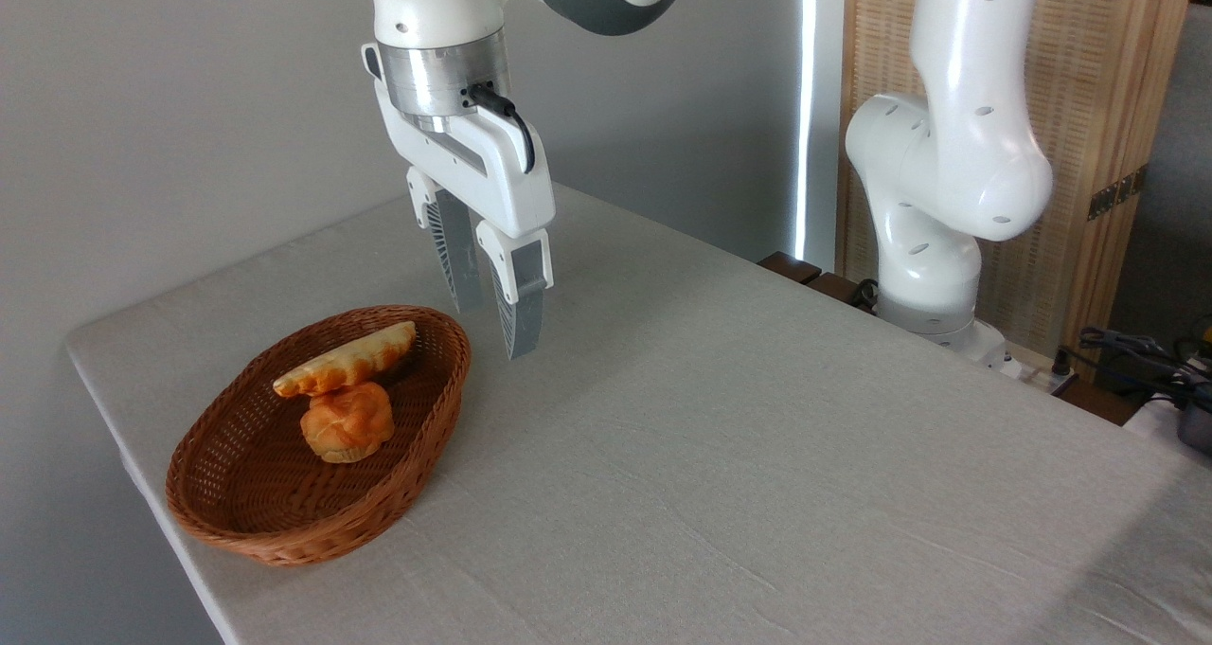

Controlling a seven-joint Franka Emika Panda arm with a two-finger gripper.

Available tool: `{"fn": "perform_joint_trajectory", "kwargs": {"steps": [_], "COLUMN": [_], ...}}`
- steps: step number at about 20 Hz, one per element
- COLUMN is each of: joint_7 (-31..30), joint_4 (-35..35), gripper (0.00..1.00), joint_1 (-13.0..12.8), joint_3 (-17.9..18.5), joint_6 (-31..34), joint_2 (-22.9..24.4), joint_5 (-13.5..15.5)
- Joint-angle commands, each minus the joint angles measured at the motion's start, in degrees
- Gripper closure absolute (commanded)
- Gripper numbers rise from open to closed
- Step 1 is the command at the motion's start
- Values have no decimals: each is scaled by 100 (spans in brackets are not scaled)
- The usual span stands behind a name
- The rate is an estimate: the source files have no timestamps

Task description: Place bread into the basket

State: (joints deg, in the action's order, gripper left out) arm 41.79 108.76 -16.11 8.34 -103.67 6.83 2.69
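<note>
The basket (237, 522) sits near the table's (757, 456) left edge, toward the front-left corner. Inside it the bread (347, 362) lies along the far side, one end propped on the rim at the right, its near edge touching the top of a round knotted bun (347, 421) that rests on the basket floor just in front of it. The rest of the basket floor, toward the left and front, holds nothing. Just right of the basket's far rim the gripper (493, 325) hangs above the cloth, fingers pointing down, jaws wide open with nothing between them. At the table's far right edge stands the arm's white base (933, 276), with a wooden screen (1108, 105) behind it and cables (1136, 351) beside it at the right.
</note>
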Motion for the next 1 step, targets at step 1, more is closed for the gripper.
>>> {"fn": "perform_joint_trajectory", "kwargs": {"steps": [1], "joint_7": [58], "joint_4": [-21], "gripper": [0], "joint_1": [-59], "joint_3": [54], "joint_6": [137], "joint_2": [20], "joint_5": [-85]}}
